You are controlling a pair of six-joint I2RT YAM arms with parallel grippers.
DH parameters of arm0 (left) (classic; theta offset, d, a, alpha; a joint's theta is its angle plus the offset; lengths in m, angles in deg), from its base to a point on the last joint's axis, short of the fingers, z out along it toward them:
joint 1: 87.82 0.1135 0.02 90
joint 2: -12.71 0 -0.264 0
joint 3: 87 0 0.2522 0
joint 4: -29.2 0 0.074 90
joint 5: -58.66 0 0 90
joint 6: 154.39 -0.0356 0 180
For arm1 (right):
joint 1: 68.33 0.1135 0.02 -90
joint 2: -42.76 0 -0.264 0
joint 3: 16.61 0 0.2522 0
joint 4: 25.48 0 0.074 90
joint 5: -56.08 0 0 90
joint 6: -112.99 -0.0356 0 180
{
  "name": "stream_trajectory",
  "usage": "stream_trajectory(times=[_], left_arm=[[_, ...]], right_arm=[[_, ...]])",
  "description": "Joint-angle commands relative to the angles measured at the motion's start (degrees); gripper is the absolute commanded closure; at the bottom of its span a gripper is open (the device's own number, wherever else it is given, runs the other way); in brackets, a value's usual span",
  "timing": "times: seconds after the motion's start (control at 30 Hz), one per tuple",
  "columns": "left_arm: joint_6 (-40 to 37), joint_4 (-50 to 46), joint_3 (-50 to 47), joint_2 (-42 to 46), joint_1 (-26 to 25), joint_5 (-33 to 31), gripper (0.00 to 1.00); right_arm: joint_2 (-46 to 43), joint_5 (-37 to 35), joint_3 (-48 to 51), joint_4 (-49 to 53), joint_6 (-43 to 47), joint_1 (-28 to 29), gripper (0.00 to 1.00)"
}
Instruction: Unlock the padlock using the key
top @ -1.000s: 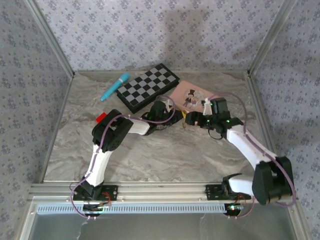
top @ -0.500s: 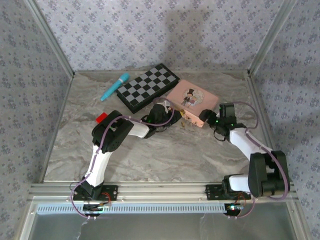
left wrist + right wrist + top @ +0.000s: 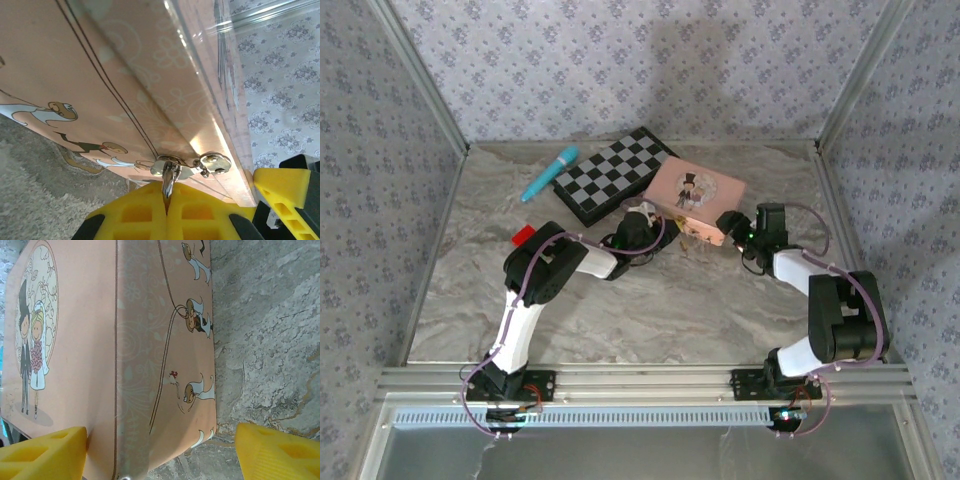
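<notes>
The pink picture tin (image 3: 695, 193) lies at the back of the table. My left gripper (image 3: 645, 226) is at its front left side, shut on a thin shiny key (image 3: 170, 184) seen edge-on. The key's tip meets the small metal fitting at the tin's clasp (image 3: 167, 167); the padlock looks like a tiny brass speck (image 3: 685, 238) there, its body unclear. My right gripper (image 3: 732, 228) stands open around the tin's right corner (image 3: 165, 390). One yellow finger (image 3: 45, 455) lies against the lid side. The other finger (image 3: 277, 452) is apart, over the table.
A folded chessboard (image 3: 615, 175) lies just left of the tin, with a teal pen (image 3: 550, 172) beyond it. A small red block (image 3: 522, 235) sits by the left arm's elbow. Patterned walls close in the back and sides.
The tin has slid and turned toward the back left. My right gripper came down and right to the tin's right corner, with the arm folding in. The left gripper stayed shut in place.
</notes>
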Motion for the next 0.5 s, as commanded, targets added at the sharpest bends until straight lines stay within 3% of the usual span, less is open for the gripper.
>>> stream_trajectory(times=[0.0, 0.47], left_arm=[[1.9, 0.2, -2.4, 1.7, 1.4, -5.2, 1.0], [6.8, 5.8, -3.7, 1.0, -0.4, -21.2, 1.0]], right_arm=[[1.4, -5.8, 2.7, 1.9, -2.9, -2.2, 0.24], [-0.8, -7.9, 6.3, 0.0, -6.3, -1.6, 0.27]])
